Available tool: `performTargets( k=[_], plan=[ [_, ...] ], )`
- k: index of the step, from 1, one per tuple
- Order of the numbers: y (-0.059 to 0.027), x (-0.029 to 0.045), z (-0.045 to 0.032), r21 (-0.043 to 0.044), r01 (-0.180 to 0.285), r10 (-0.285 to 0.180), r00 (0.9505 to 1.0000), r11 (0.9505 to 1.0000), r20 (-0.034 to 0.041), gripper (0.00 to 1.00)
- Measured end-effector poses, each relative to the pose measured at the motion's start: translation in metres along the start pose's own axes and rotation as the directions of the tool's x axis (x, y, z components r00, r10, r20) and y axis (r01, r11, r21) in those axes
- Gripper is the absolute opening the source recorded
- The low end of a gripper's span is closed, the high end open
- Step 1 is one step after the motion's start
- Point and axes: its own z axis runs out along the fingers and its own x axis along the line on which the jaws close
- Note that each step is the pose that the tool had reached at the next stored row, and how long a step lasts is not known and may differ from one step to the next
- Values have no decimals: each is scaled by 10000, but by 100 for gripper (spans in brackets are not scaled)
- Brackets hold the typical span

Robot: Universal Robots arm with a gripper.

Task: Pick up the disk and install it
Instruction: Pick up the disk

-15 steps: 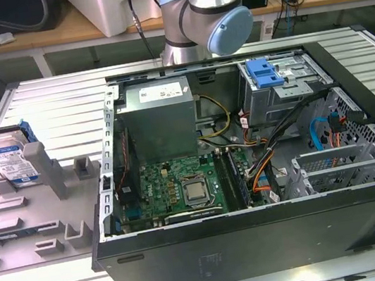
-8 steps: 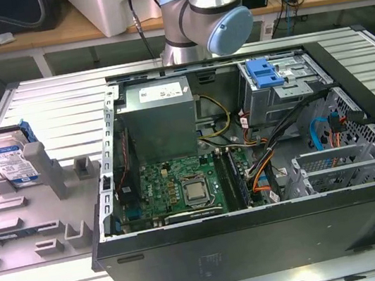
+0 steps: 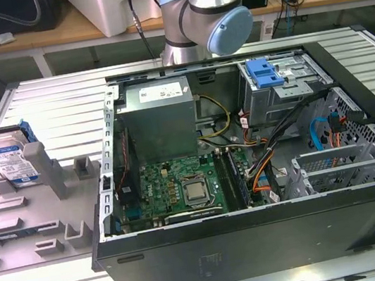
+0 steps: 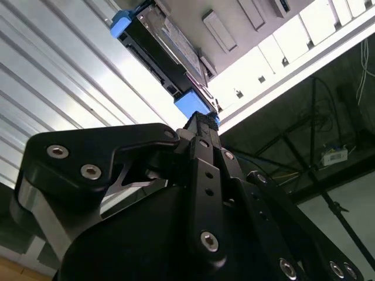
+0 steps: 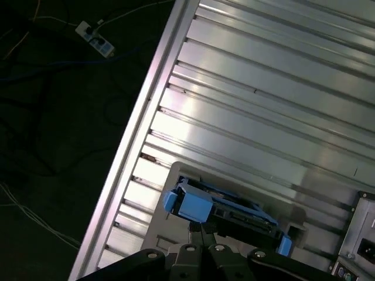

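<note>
**Disk on tray, ahead of the closed hand**

We list the gripper (image 5: 201,227) pinched narrow and holding nothing. Beyond its tips and apart from them is the disk (image 5: 234,213), seen edge-on as a dark slab capped by blue plastic rails, its long edge running crosswise to the hand's reach. In the exterior view the disk stands on edge on the grey moulded tray (image 3: 48,205). Its white-and-blue label faces the camera, it leans slightly back, and a grey post (image 3: 50,166) sits against its case-side edge. A ribbed aluminium table (image 5: 263,88) lies under and past it. Off to one side of the hand we note the open black case (image 3: 261,243), whose metal cage (image 3: 287,92) carries a blue bracket (image 3: 264,72).
</note>
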Motion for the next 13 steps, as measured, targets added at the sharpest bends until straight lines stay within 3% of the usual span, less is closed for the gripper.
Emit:
performTargets(
  k=[5,8,13],
  plan=[
    [0,0,0,7,61,-61,10000,10000,6,11],
    [1,-1,1,56,542,-543,9985,9985,30,11],
    [1,0,0,132,1643,-1643,9864,9863,-6,11]
  ],
)
